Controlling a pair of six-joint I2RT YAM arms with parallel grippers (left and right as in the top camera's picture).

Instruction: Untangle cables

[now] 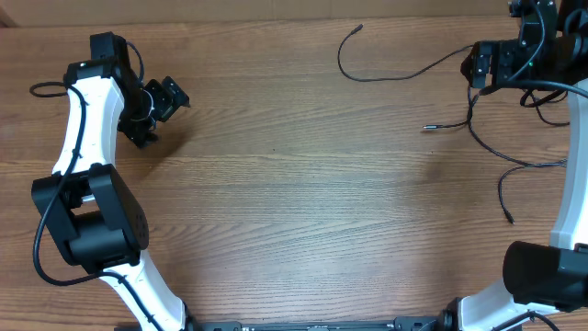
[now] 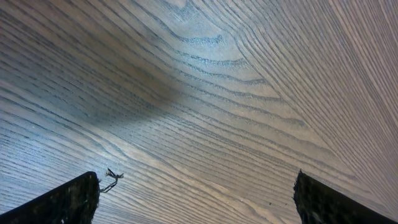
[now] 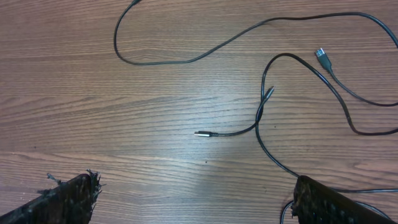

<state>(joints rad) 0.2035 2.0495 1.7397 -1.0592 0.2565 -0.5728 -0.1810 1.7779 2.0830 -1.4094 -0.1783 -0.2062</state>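
Loose cables (image 3: 260,118) lie spread on bare counter (image 1: 294,184), right side, two strands crossing. Left jaws wide, empty. Right jaws wide above cables, empty.

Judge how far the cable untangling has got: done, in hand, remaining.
Done: the cables lie spread loosely, no knot showing. In hand: nothing; the left gripper hangs open over bare table, the right gripper open above the cords. Left: two cords cross near the silver plug tip.
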